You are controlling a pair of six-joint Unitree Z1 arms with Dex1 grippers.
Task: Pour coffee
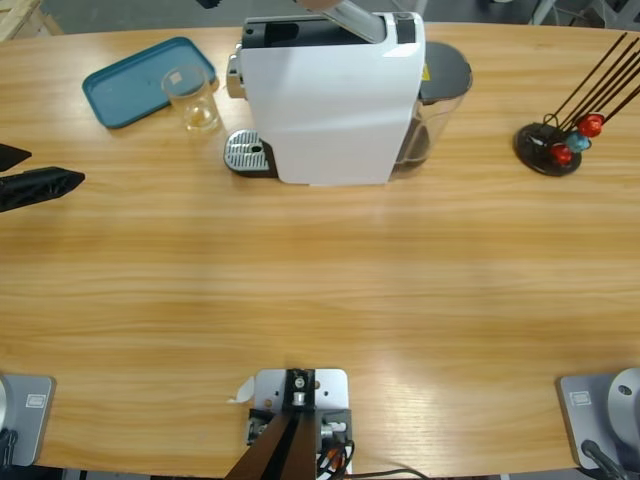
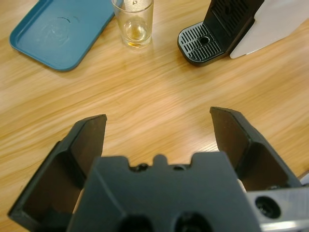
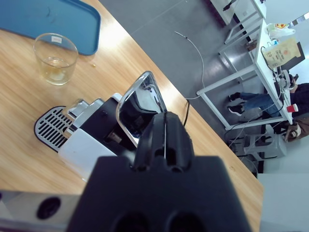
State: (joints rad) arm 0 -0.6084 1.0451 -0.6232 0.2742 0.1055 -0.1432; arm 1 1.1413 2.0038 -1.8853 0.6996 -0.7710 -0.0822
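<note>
A white coffee machine (image 1: 330, 100) stands at the table's far middle, its chrome lever (image 3: 142, 104) raised. Its drip tray (image 1: 247, 153) is bare. A small clear glass (image 1: 193, 100) stands left of the machine beside a blue tray (image 1: 140, 80); it holds only a pale yellowish film at the bottom (image 2: 135, 31). No coffee shows in any view. My left gripper (image 2: 157, 128) is open over bare wood, well short of the glass, and shows at the left edge (image 1: 35, 185) in the high view. My right gripper (image 3: 165, 121) is shut above the machine, its tips against the lever.
A black capsule stand (image 1: 550, 145) with red and blue capsules sits at the far right. Behind the machine on its right is its dark water tank (image 1: 440, 90). Beyond the table's far edge are a grey floor and white desks (image 3: 251, 29).
</note>
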